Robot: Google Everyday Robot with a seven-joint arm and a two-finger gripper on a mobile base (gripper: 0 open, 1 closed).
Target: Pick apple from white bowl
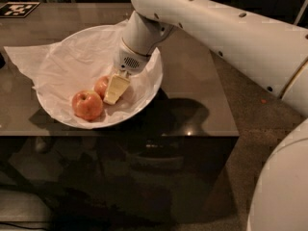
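The white bowl (pixel 144 88) sits on the dark table, lined with a wrinkly white paper sheet (pixel 29 57) that spills over its left rim. Two apples lie in its front part. The small, deeper red apple (pixel 100 85) lies just behind and to the right of the larger, paler pinkish-orange apple (pixel 87 105). My gripper (pixel 115 89) reaches down into the bowl from the upper right. It is right against the small apple's right side and hides part of it.
The table's front edge (pixel 120 136) runs just below the bowl. A black-and-white marker tag (pixel 18 8) lies at the table's far left corner. My white arm (pixel 231 28) spans the upper right. Floor shows to the right of the table.
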